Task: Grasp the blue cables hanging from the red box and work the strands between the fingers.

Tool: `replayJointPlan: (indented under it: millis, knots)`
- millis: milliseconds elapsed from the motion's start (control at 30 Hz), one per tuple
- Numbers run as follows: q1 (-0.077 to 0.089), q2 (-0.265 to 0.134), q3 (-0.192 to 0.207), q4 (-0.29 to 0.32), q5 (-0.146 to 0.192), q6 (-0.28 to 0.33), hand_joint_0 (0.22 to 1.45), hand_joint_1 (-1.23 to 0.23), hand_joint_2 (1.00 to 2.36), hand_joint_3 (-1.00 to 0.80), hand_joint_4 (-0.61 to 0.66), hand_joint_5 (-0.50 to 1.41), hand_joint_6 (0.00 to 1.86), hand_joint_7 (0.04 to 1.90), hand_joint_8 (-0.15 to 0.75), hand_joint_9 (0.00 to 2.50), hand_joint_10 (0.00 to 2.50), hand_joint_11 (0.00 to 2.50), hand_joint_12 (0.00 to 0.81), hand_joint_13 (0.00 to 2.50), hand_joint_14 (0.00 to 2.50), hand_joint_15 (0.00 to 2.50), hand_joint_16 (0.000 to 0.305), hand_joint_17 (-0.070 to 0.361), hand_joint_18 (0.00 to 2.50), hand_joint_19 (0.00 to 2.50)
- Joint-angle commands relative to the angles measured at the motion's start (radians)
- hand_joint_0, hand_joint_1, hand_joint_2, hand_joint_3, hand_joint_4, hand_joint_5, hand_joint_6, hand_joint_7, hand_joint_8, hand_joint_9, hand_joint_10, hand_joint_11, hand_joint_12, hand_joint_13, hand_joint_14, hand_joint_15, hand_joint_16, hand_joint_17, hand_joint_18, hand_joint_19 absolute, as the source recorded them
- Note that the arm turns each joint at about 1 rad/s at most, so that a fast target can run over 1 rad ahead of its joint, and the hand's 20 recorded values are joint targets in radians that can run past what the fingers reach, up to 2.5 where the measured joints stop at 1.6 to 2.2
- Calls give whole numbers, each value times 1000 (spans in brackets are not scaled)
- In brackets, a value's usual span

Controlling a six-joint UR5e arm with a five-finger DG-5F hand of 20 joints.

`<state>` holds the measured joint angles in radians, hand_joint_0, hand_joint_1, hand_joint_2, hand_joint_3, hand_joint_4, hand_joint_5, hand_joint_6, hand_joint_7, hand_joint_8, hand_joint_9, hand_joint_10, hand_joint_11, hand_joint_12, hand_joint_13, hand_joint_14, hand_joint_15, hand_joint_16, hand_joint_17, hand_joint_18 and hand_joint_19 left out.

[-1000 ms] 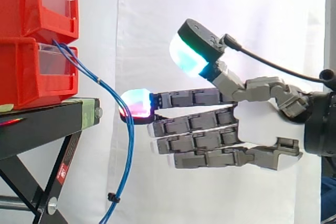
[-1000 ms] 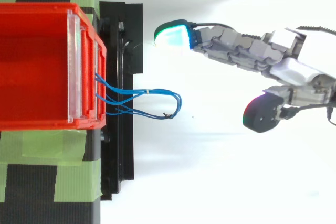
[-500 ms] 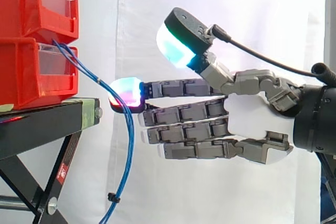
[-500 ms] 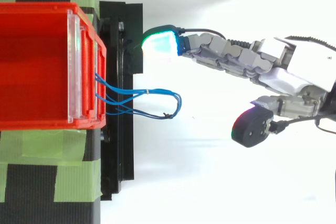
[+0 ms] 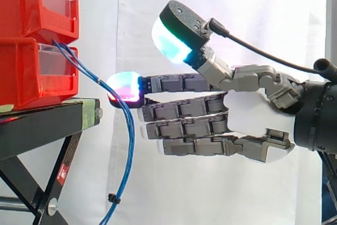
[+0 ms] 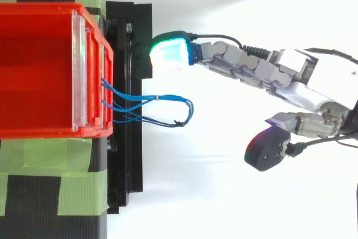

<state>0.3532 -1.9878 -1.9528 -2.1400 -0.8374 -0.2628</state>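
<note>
The fingers (image 5: 184,130) lie straight and close together, reaching toward the left of the frame. The thumb (image 5: 176,32) is lifted high above them, leaving a wide gap with nothing in it. The foremost fingertip (image 6: 169,55) glows green-white in the top view. There it sits near the blue cables (image 6: 158,98), toward the frame's top, and apart from them. In the side view its pad lies behind the strands. The hand (image 5: 247,117) comes in from the right.

The cables come out of the front of the lower red bin (image 5: 21,77) and loop out and down past the black stand (image 5: 42,127) to the bottom edge. The upper red bin (image 5: 21,3) sits on the lower one and has a clear front panel. Seen from above, its inside shows a bare red floor. Green tape (image 6: 78,186) lies on the stand, and a white curtain (image 5: 237,193) hangs behind.
</note>
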Motion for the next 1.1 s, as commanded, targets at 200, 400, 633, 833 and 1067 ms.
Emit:
replayJointPlan:
  millis: [200, 400, 633, 833, 1067]
  knots:
    - [18, 0, 3, 8, 43, -18, 640, -484, 1000, -1000, 132, -379, 3, 606, 223, 0, 0, 0, 352, 0, 1, 99, 62, 140, 0, 78]
    - [24, 0, 5, 8, 54, -30, 641, -485, 1000, -1000, 135, -374, 3, 607, 225, 0, 0, 0, 355, 0, 2, 105, 62, 140, 0, 90]
    - [10, -166, 61, 54, 18, 154, 642, -486, 1000, -1000, 138, -366, 4, 612, 227, 11, 0, 0, 354, 0, 1, 101, 62, 139, 0, 82]
    - [4, -180, 138, -100, -3, 183, 645, -487, 1000, -1000, 138, -364, 4, 612, 232, 20, 0, 0, 355, 0, 2, 106, 61, 138, 0, 97]
    - [-8, -181, 141, -90, -17, 166, 647, -486, 1000, -1000, 141, -360, 4, 621, 234, 29, 0, 0, 358, 0, 3, 113, 62, 139, 0, 113]
